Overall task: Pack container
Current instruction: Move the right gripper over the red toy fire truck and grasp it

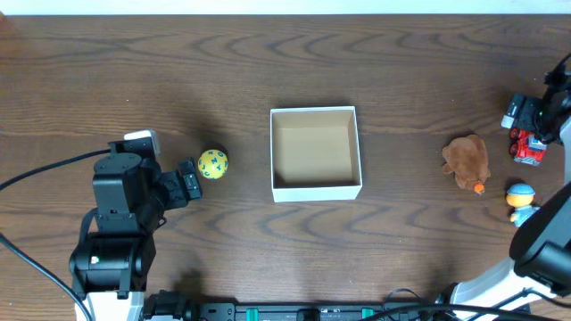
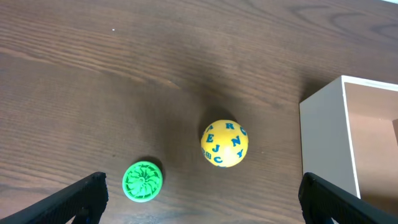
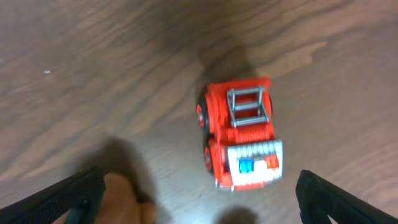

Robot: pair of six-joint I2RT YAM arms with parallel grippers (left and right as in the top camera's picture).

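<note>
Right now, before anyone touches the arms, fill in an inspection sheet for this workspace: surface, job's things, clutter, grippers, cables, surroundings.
Surface: dark wood-grain table, no spills seen.
Job's things: container mid-table, open and empty; yellow lettered ball and green disc to its left; brown plush, red truck and small blue-and-orange figure to its right.
Clutter: nothing seen.
Grippers: left gripper open near the ball and disc; right gripper open near the truck; both hold nothing.
Cables: black cable looping beside the left arm.
Surroundings: nothing seen.
</note>
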